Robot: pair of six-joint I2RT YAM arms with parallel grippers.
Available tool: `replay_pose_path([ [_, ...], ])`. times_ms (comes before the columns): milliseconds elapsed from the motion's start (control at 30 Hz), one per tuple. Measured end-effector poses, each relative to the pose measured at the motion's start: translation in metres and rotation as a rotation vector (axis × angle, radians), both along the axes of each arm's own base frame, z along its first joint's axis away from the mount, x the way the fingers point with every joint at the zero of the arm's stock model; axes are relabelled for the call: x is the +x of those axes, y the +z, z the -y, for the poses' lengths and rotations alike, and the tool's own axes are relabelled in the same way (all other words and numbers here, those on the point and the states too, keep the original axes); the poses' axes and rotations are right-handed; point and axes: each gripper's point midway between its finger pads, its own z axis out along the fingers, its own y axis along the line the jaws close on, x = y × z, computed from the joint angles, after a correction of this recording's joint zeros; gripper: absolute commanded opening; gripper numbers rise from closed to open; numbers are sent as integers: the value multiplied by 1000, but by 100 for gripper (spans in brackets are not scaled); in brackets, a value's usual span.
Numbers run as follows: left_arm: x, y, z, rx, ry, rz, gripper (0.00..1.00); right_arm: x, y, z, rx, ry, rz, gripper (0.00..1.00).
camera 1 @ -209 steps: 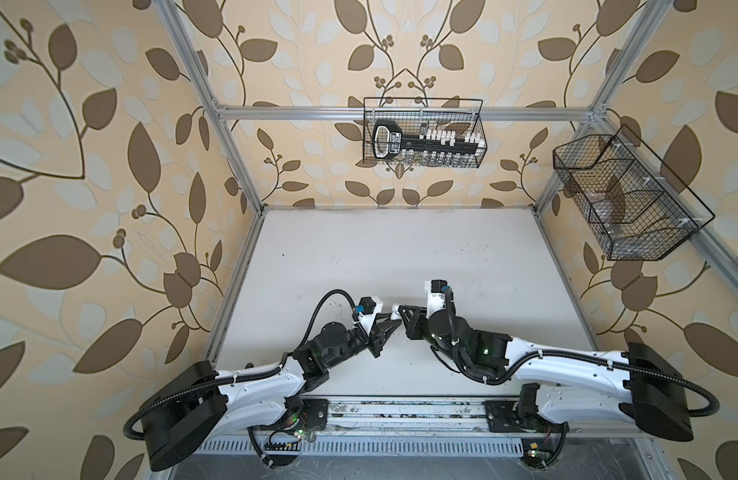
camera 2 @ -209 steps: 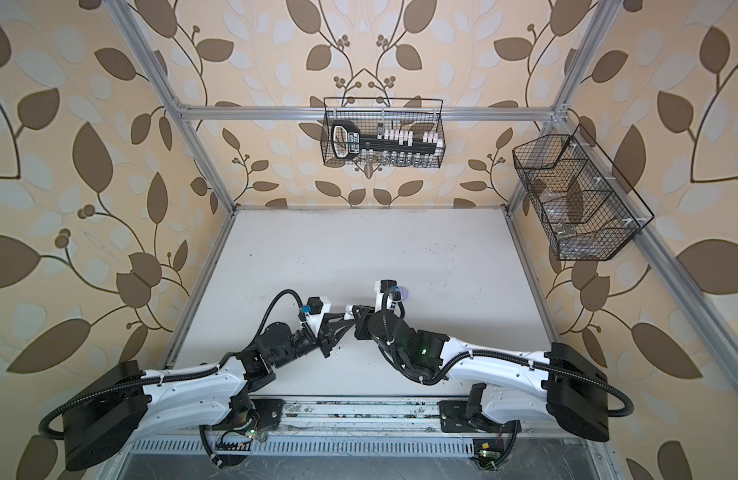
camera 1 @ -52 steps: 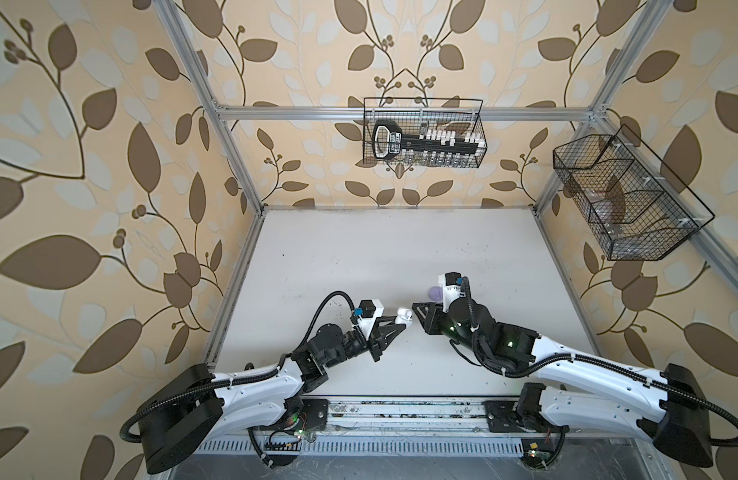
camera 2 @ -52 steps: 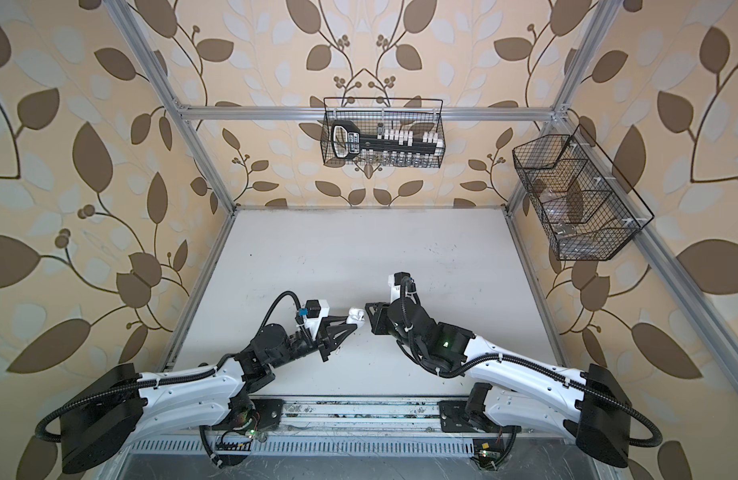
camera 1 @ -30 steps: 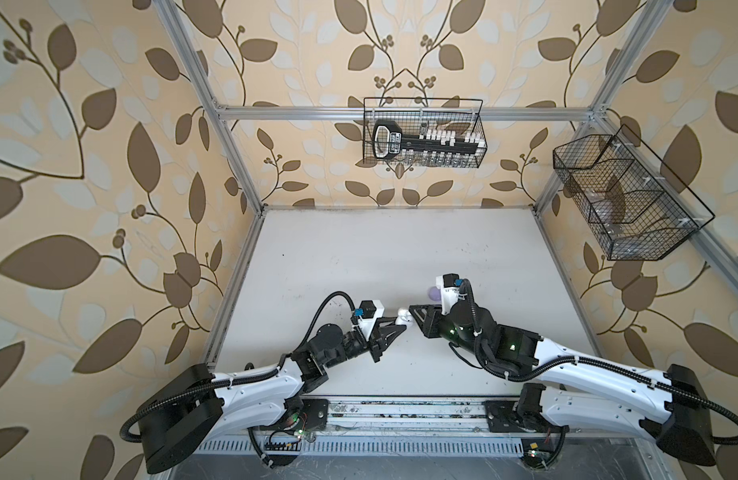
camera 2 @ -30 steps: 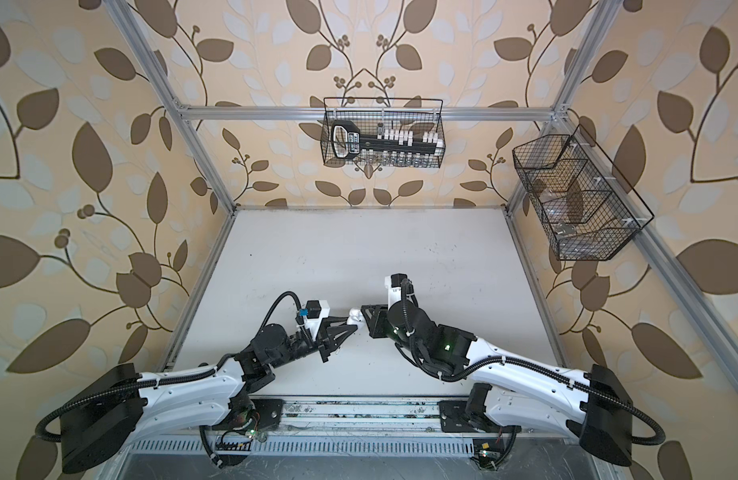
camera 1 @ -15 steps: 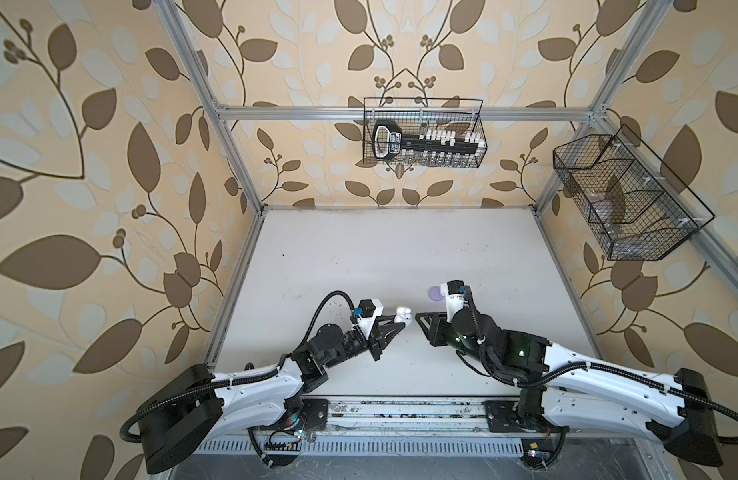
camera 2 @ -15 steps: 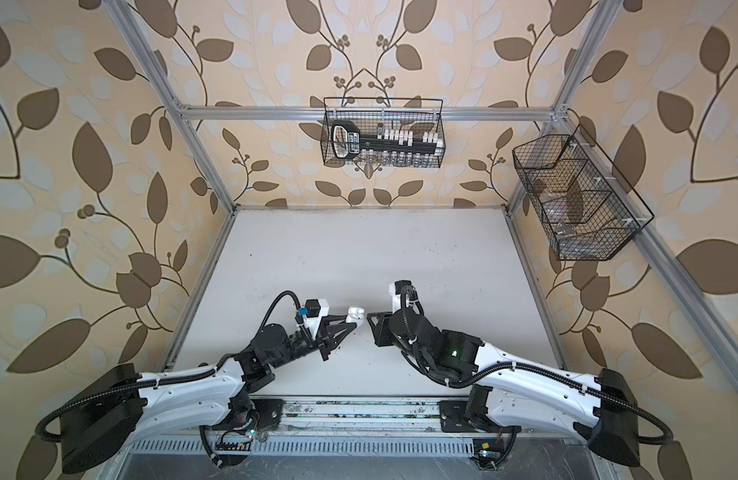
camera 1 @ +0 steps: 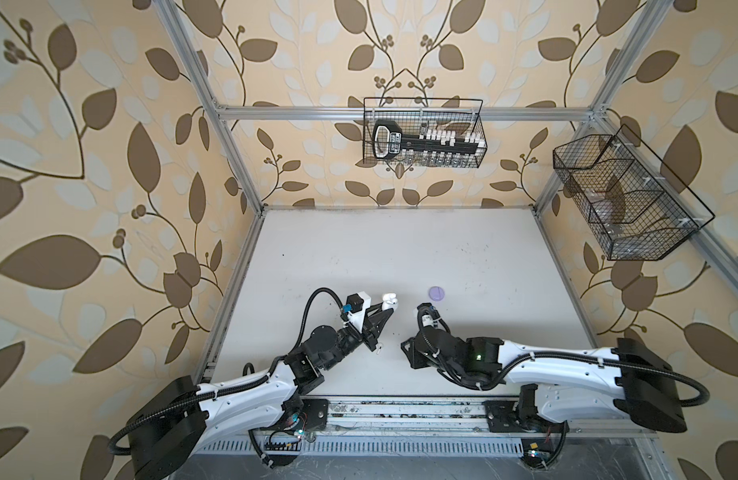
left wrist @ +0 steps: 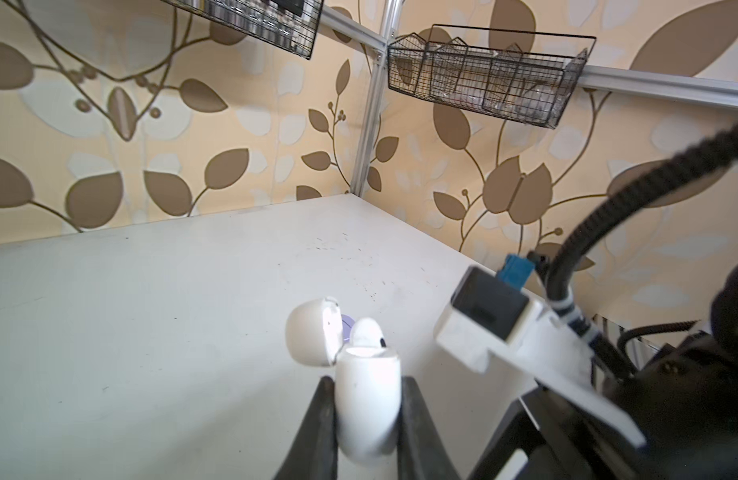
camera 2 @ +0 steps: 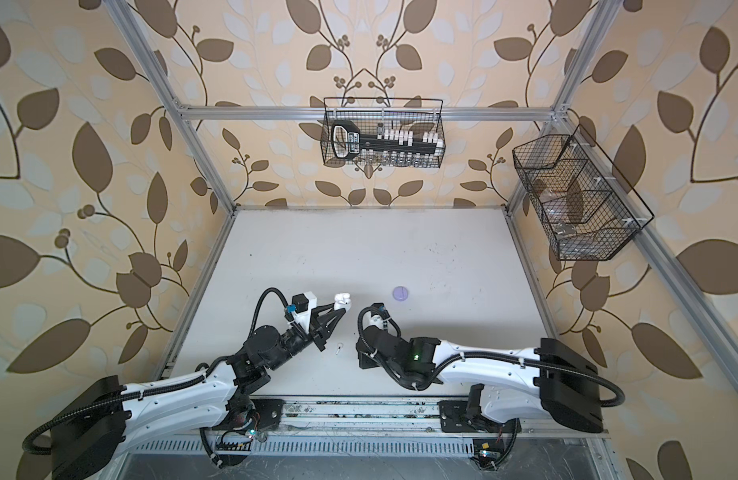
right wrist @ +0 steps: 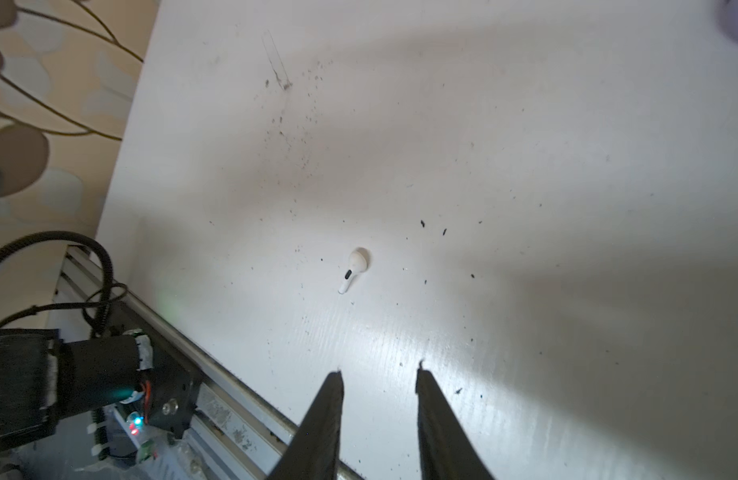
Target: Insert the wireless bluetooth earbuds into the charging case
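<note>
Since a second ago, finds the right end effector drawn off the white charging case and back toward the arms' bases, baring the lilac case in both top views. Finds the left end effector moved a little to the left and away from the arms' bases. Shows it pinching the white charging case by the lower body, black fingers pressed against either side, and holding it over the counter. Shows the lid swung open to one side. Sees one white earbud seated in the mouth of that case, its rounded head standing proud of the rim. Places the loose white earbud flat on the counter, apart from the white charging case on the side nearer the arms' bases. Puts the lilac case on the counter too, round, apart from the white charging case on the right arm's side. Shows the right end effector spread, nothing between its fingers, the tips short of the loose white earbud and not touching it. Cannot tell whether those tips touch the counter.
</note>
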Motion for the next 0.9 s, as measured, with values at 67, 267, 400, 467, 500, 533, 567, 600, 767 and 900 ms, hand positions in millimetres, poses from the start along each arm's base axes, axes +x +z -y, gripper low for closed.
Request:
replay_pose_path([
  [67,3,1,-6,0,37,2,0,-1,-13,-9,-18,11,-30,36],
  [267,10,3,-21,-9,123,10,0,0,-28,-43,12,40,-83,39],
  [400,14,5,-29,-15,172,14,0,4,-34,-60,35,45,-105,39],
  [467,16,6,-34,-15,200,15,0,7,-38,-62,36,39,-116,39],
  [500,16,6,-36,-14,207,15,0,9,-41,-61,33,36,-122,39],
  [533,17,5,-37,-11,218,14,0,11,-44,-61,29,31,-127,39],
  [567,17,5,-39,-10,226,13,0,12,-46,-60,25,29,-133,38],
  [600,18,4,-40,-7,231,11,0,13,-48,-60,22,26,-137,38],
  [767,20,1,-44,6,258,8,0,20,-50,-67,17,23,-147,35],
  [900,21,1,-46,9,269,13,0,25,-48,-75,12,29,-145,31],
])
